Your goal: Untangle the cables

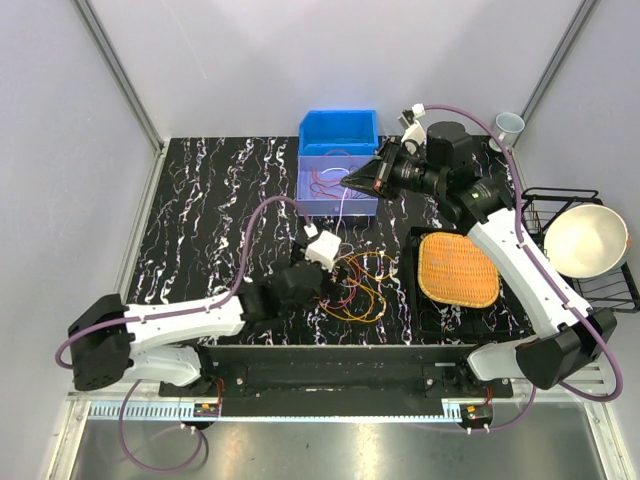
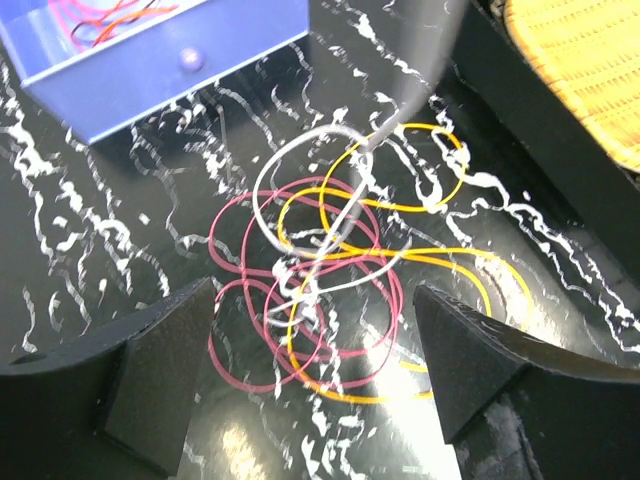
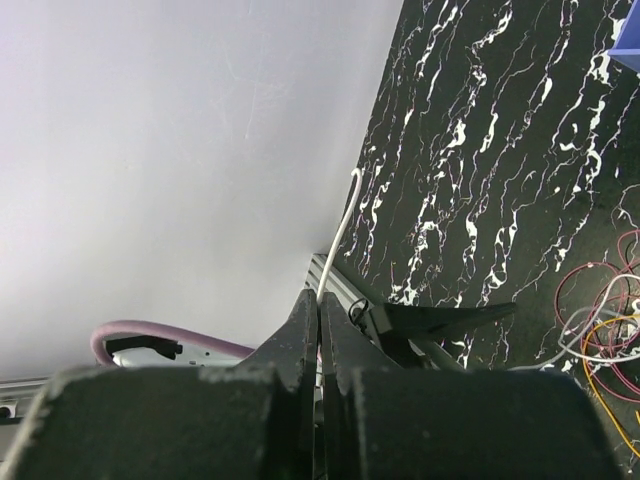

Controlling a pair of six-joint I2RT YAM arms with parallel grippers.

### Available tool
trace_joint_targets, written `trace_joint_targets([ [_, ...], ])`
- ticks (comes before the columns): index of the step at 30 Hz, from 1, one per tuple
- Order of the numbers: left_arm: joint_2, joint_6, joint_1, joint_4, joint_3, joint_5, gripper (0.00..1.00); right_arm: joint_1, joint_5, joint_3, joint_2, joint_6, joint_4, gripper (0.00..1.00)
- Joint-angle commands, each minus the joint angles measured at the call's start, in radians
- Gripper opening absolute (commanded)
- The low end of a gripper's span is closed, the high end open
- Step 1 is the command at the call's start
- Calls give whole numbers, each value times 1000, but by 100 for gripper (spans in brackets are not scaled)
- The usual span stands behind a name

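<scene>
Cables lie in a loose tangle of red, yellow and white loops on the black marbled worktop, near its middle and just in front of the left pincer. The left wrist view shows that pincer's two fingers spread wide apart and well above the worktop. The tangle sits ahead of them and partly between their tips, and neither finger touches a strand.

One white cable rises out of the tangle and runs up to the right pincer, which hangs above the front of the blue bin. In the right wrist view its jaws are pressed together on this cable, which comes out from between the tips. In the left wrist view the same white strand loops through the red and yellow coils and then climbs, blurred, toward the top of the frame.

A few more red cables lie inside the bin, which stands at the far side of the worktop, behind the tangle.

To the right of the tangle a woven orange mat rests on a dark tray. Farther right, a pale bowl sits in a black wire rack, and a small cup stands near the far right corner.
</scene>
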Motion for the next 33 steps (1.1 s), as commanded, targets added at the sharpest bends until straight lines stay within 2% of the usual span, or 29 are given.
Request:
trace_joint_targets([
  [1,92,51,-13,132,95,-24,82,-2,-38,42,-2,9,6,0],
  [3,142,52,-13,144,110,-39,72,-2,-41,43,-2,9,3,0],
  [4,158,57,-13,150,119,-59,55,-2,-41,43,-4,9,1,0],
  [6,193,63,-13,161,132,-76,38,-3,-44,45,-8,4,-4,0],
  [7,201,66,-13,161,142,-88,21,-5,-44,43,-8,1,-10,0],
  [8,206,69,-13,167,145,-92,13,-6,-46,40,-11,1,-8,0],
  [10,210,74,-13,167,162,-101,0,-11,-48,37,-13,-3,-11,0],
  [11,207,75,-13,163,164,-98,0,-12,-48,33,-17,-3,-10,0],
  [16,117,65,-22,112,162,-67,0,-50,-57,28,-16,-15,-11,0],
  [23,-216,-20,-25,-13,69,-73,0,-106,-60,26,7,-31,-11,0],
  [28,-334,-25,-25,-93,21,-84,1,-106,-54,31,16,-25,-4,0],
  [29,-342,-20,-25,-101,17,-66,12,-104,-55,34,16,-23,-2,0],
  [30,-340,-14,-25,-106,4,-62,50,-104,-55,40,18,-23,-4,0],
  [32,-328,-18,-25,-101,-6,-46,76,-104,-54,45,12,-23,-4,0],
  [33,-322,-14,-25,-89,-22,-41,81,-104,-55,54,10,-19,-4,0],
])
